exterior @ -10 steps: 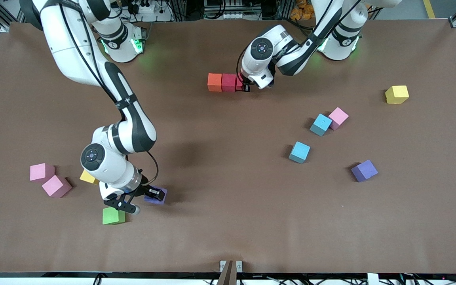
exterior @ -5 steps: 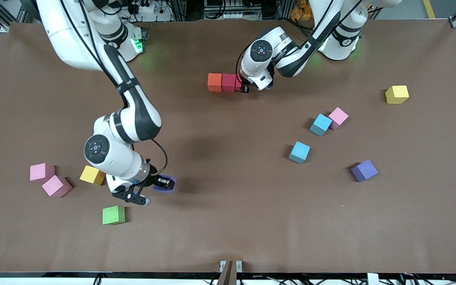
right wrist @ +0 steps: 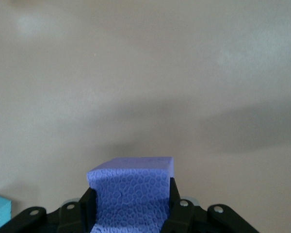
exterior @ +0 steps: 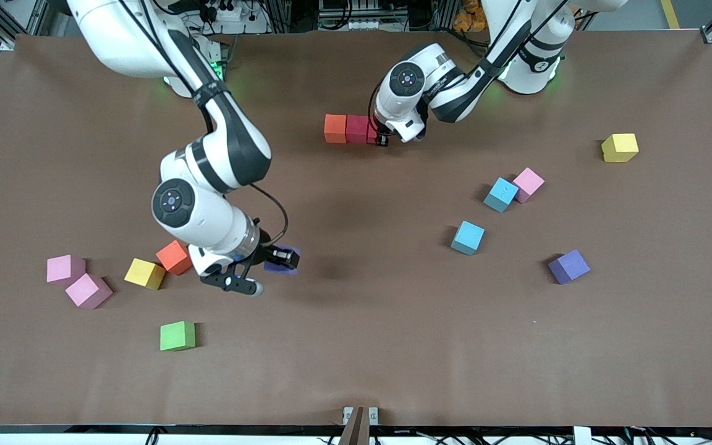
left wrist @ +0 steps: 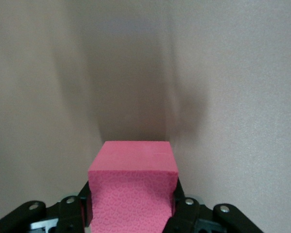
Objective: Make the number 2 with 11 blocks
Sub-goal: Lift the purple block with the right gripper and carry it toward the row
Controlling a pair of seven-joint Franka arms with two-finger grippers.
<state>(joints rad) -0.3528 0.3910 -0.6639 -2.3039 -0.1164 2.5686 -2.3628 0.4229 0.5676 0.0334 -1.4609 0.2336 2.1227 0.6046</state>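
The right claw [exterior: 282, 259] is clamped on a purple block [right wrist: 131, 191] and hangs over bare bench [exterior: 356, 346] between the scattered cubes at the right arm's end and the started row. If the foam is pinched off-centre it could twist in the grip and land skewed. The left claw [exterior: 379, 137] sits at the row's end with a pink-red block [left wrist: 133, 187] between its fingers, next to the crimson block [exterior: 356, 128] and orange block [exterior: 335, 128]. I cannot tell whether its grip is loosened or firm. If a pad drags on the foam as it pulls away, the cube could tip or shove the row out of line. The number 2 is only begun, with this short row as its start. Loose cubes remain: an orange one [exterior: 174, 257], yellow [exterior: 144, 273], two pink [exterior: 78, 281] and green [exterior: 177, 335]. Both arms may converge on the row, so a collision is a risk.
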